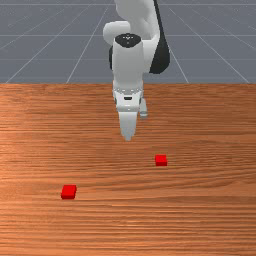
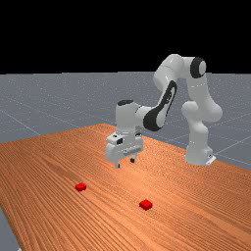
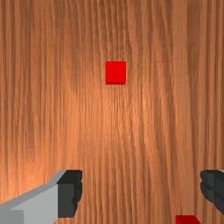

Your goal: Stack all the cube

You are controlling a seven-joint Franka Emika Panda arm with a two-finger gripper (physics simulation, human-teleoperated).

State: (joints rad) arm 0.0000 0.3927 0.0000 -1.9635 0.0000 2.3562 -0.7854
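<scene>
High over the table stands my gripper (image 1: 128, 137), at the front view's middle; in the far view the gripper (image 2: 125, 163) has nothing between its fingers. One red cube (image 1: 161, 160) lies to the front view's right of the hand; in the far view it is the right-hand cube (image 2: 145, 205). Another red cube (image 1: 69, 192) lies at the front view's left, nearer that camera, and is the left-hand cube (image 2: 81, 187) in the far view. In the wrist view, one whole red cube (image 3: 116, 72) and part of another red cube (image 3: 187, 219) appear beyond the open gripper (image 3: 141, 189).
Both cubes rest directly on the wooden table (image 1: 115, 220), well apart from each other. The arm's base (image 2: 198, 154) stands at the table's back, at the far view's right.
</scene>
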